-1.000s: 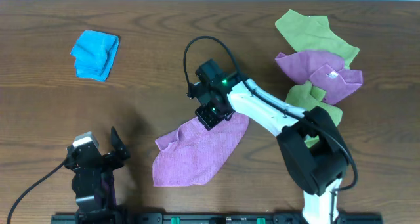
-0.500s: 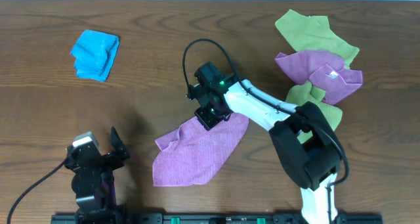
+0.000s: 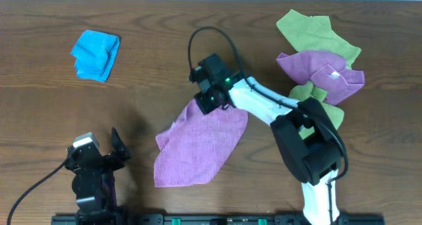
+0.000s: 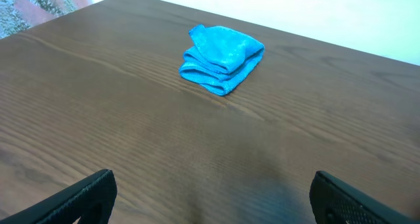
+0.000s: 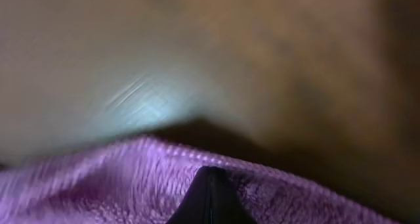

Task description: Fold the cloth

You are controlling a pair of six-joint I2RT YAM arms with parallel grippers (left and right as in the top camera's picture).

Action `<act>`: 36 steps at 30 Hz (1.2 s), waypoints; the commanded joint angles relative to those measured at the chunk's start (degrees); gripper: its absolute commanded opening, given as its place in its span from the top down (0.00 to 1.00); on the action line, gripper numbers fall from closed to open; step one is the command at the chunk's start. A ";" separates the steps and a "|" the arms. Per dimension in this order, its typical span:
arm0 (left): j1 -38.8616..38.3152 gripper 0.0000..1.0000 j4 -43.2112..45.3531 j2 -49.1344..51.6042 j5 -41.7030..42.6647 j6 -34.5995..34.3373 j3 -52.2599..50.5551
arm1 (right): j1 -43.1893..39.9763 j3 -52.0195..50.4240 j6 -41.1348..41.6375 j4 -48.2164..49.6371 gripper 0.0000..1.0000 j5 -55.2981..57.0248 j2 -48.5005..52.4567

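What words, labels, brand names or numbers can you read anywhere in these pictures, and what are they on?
None can be read in any view.
The white tag on the purple cloth in the pile: too small to read.
The blue cloth and the table show no markings.

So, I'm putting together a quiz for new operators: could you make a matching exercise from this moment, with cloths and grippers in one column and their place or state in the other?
Things
1. bright-blue folded cloth
2. lilac-purple square microfibre cloth in the middle
3. left gripper
4. right gripper

Place or state
A. shut on a cloth's edge
B. open, holding nothing
C. lying alone at far left
D. spread out, one edge pinched

Pairs: 1-C, 2-D, 3-B, 4-A
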 commanded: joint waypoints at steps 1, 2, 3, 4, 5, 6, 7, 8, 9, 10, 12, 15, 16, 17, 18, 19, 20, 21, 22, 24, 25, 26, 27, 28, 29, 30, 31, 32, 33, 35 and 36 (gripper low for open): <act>0.37 0.05 -0.44 -0.07 0.11 1.01 -1.25 | -2.82 -0.44 1.55 2.34 0.99 3.43 1.97; 0.37 0.05 -0.44 -0.07 0.11 1.01 -1.25 | -3.41 -0.44 1.55 3.37 0.99 3.43 1.97; 0.37 0.05 -0.44 -0.07 0.11 1.03 -1.25 | -3.91 -0.44 1.55 4.22 0.98 3.43 1.97; 0.37 0.05 -0.44 -0.07 0.11 1.01 -1.25 | -4.50 -0.44 1.57 5.11 0.99 3.43 1.97; 0.37 0.05 -0.44 -0.07 0.11 1.03 -1.25 | -5.01 -0.44 1.57 5.86 0.99 3.43 1.97; 0.37 0.05 -0.44 -0.07 0.11 1.03 -1.25 | -5.68 -0.44 1.57 6.80 0.99 3.43 1.97; 0.37 0.05 -0.44 -0.07 0.11 1.01 -1.25 | -6.16 -0.44 1.60 7.45 0.99 3.43 1.97; 0.37 0.05 -0.44 -0.07 0.11 1.03 -1.25 | -6.67 -0.44 1.60 8.20 0.99 3.43 1.97; 0.37 0.05 -0.44 -0.07 0.11 1.03 -1.25 | -7.13 -0.44 1.60 8.90 0.99 3.43 1.97; 0.37 0.05 -0.44 -0.07 0.11 1.03 -1.25 | -7.50 -0.44 1.57 9.55 0.99 3.43 1.97; 0.37 0.05 -0.44 -0.07 0.11 1.03 -1.25 | -8.33 -0.44 2.19 11.26 0.99 3.41 1.97; 0.37 0.05 -0.44 -0.07 0.11 1.03 -1.25 | -8.41 -0.15 2.62 13.07 0.99 3.37 1.95; 0.37 0.05 -0.44 -0.07 0.11 1.03 -1.25 | -8.28 0.31 2.62 12.85 0.99 3.39 1.81; 0.37 0.05 -0.44 -0.07 0.11 1.03 -1.25 | -8.17 1.01 2.62 12.13 0.99 3.39 1.62; 0.37 0.04 -0.44 -0.07 0.11 1.03 -1.25 | -8.02 1.81 2.62 11.13 0.99 3.26 1.25; 0.37 0.05 -0.44 -0.07 0.11 1.03 -1.25 | -7.80 2.93 2.62 9.84 0.99 3.21 0.85; 0.37 0.05 -0.44 -0.07 0.11 1.03 -1.25 | -7.58 3.98 2.60 8.63 0.99 3.21 0.35; 0.37 0.05 -0.44 -0.07 0.11 1.03 -1.25 | -7.37 5.29 2.60 7.06 0.99 3.21 -0.31; 0.37 0.04 -0.44 -0.07 0.11 1.03 -1.25 | -7.19 6.40 2.60 5.70 0.99 3.19 -0.96; 0.37 0.05 -0.44 -0.07 0.11 1.01 -1.25 | -6.73 8.66 2.38 2.54 0.99 3.10 -2.56; 0.37 0.05 -0.44 -0.07 0.11 1.01 -1.25 | -6.38 9.51 1.40 0.96 0.99 2.67 -3.32; 0.37 0.05 -0.44 -0.07 0.11 1.01 -1.25 | -6.01 10.16 -0.04 -0.63 0.99 1.77 -3.87; 0.37 0.05 -0.44 -0.07 0.11 1.03 -1.25 | -5.70 10.62 -0.74 -2.16 0.99 1.20 -4.39; 0.37 0.05 -0.44 -0.07 0.11 1.03 -1.25 | -5.35 11.06 -1.07 -4.24 0.99 1.20 -4.79; 0.37 0.05 -0.44 -0.07 0.11 1.03 -1.25 | -4.98 11.37 -1.09 -6.75 0.99 1.25 -5.33; 0.37 0.05 -0.44 -0.07 0.11 1.03 -1.25 | -4.63 11.43 -1.07 -9.11 0.99 1.25 -5.77; 0.37 0.05 -0.44 -0.07 0.11 1.01 -1.25 | -4.35 11.43 -1.07 -11.30 0.99 1.20 -6.38; 0.37 0.04 -0.44 -0.07 0.11 1.03 -1.25 | -4.00 11.43 -1.09 -13.49 0.99 1.22 -6.82; 0.37 0.05 -0.44 -0.07 0.11 1.01 -1.25 | -3.63 11.43 -1.11 -15.85 0.99 1.25 -7.67; 0.37 0.05 -0.44 -0.07 0.11 1.01 -1.25 | -2.91 11.41 -1.11 -19.93 0.98 1.31 -9.66; 0.37 0.05 -0.44 -0.07 0.11 1.01 -1.25 | -2.49 11.41 -1.11 -21.73 0.99 1.57 -10.86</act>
